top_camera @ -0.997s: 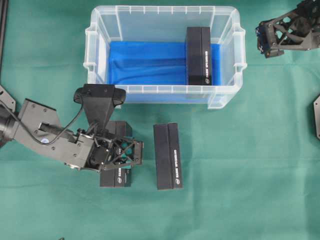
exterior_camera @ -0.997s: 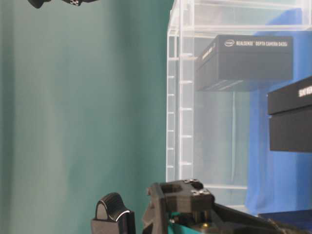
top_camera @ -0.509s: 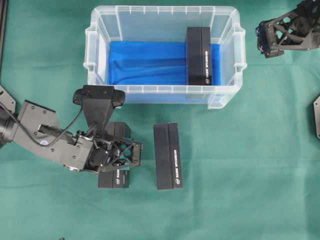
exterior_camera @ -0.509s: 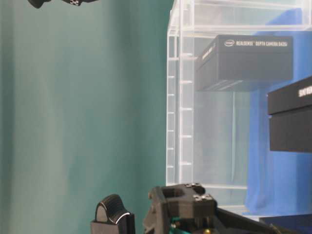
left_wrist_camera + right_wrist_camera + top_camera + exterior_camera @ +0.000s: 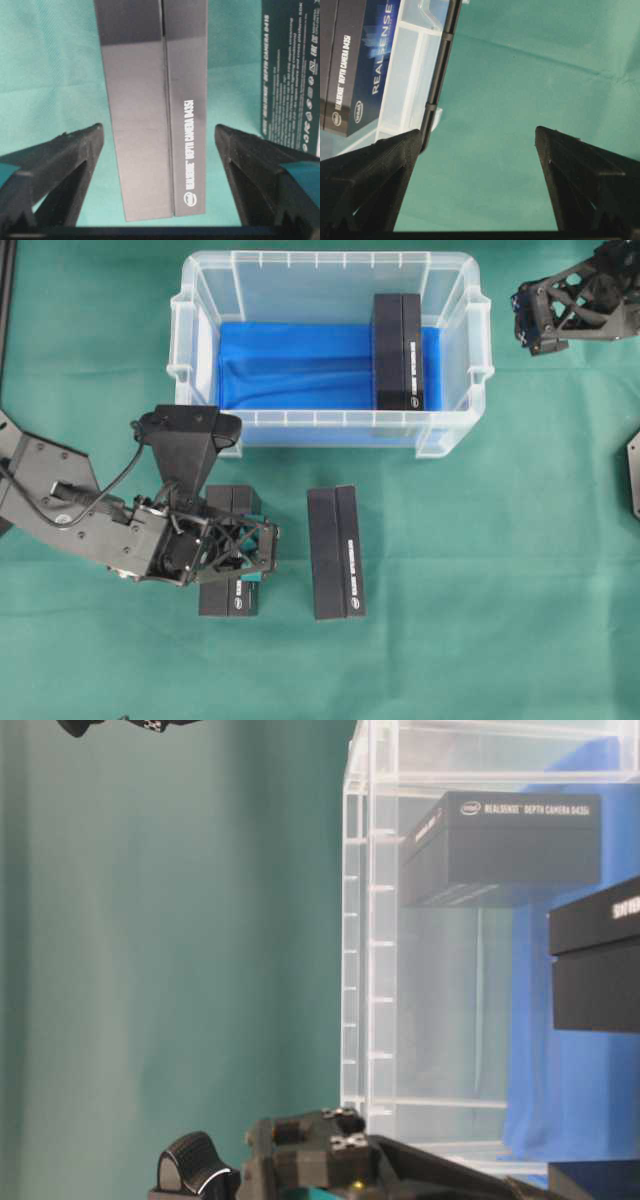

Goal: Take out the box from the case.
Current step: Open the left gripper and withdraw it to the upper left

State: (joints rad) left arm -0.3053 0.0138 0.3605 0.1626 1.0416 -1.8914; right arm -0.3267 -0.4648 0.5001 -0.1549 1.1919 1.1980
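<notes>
Now my left fingers (image 5: pixel 75 150) are spreading wide, letting go of the black box (image 5: pixel 155 115) lying on the green counter (image 5: pixel 480 580). One more box (image 5: pixel 398 352) is waiting inside the case (image 5: pixel 190 330); my right fingers (image 5: pixel 380 165) are hanging open, empty.

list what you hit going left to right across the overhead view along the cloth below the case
left gripper with open jaws over a black box → second black box lying free on the green cloth → bare cloth to the right edge. The third box sits higher up, inside the case.
</notes>
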